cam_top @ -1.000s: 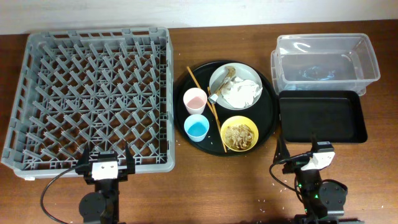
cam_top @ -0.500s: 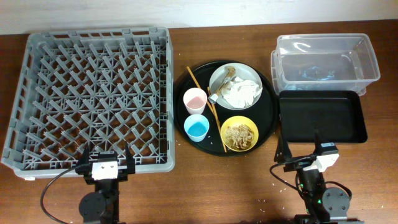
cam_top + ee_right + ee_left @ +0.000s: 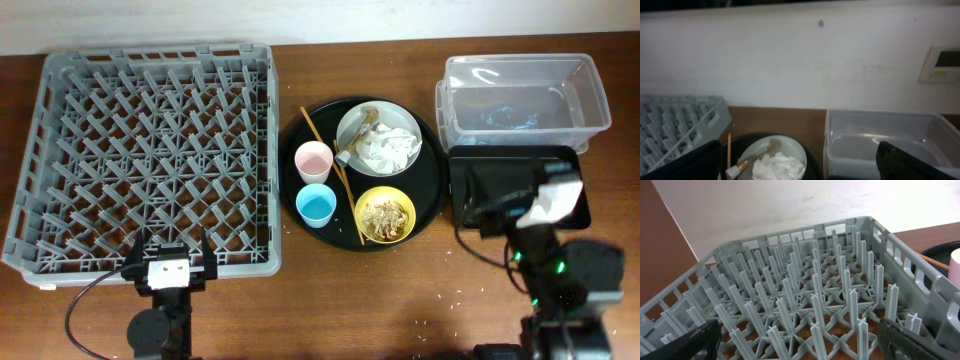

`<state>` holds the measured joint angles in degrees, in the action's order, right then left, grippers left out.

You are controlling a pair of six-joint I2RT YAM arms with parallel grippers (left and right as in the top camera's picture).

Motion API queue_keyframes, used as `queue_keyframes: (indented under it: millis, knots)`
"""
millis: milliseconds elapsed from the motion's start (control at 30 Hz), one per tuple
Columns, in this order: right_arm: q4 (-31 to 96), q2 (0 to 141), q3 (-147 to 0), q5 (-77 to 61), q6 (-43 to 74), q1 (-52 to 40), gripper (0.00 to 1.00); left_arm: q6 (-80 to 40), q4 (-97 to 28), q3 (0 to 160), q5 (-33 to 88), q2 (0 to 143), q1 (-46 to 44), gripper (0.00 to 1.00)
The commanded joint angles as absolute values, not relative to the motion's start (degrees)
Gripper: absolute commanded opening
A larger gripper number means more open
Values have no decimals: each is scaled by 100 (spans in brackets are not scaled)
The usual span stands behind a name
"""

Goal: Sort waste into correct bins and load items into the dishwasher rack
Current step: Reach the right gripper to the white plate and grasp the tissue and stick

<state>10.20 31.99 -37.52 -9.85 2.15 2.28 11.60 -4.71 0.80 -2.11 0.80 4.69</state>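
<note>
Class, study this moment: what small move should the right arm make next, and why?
Probably raise the right gripper and reach toward the clear plastic bin behind the tray: its jaws are open and empty above the shallow black tray.

Overhead: straight down on desk (image 3: 330,300). Left wrist: low, close, facing dishwasher rack (image 3: 805,295). Right wrist: higher, facing wall (image 3: 790,65). All three share dishwasher rack.
</note>
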Motion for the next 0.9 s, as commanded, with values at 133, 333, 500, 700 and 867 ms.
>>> queue_keyframes:
  millis: [133,333,500,700,867]
  knots:
    - [1970,5196,-5940,-1769,58,266,98,1253,-478,54,-169,40,506,99]
    - [3107,6755,-7561,-2021,-54,261,99,1253,-478,54,-169,40,506,99]
    - [4147,7996,-8827,-2696,-329,259,98,1253,-478,54,-169,40,506,99]
    - [6071,9308,-10215,-2740,-1378,-137,98,1253,-478,54,-169,40,506,99]
    - [6466,10001,-10551,-2436,-1461,-508,98,1253,-478,54,-169,40,506,99]
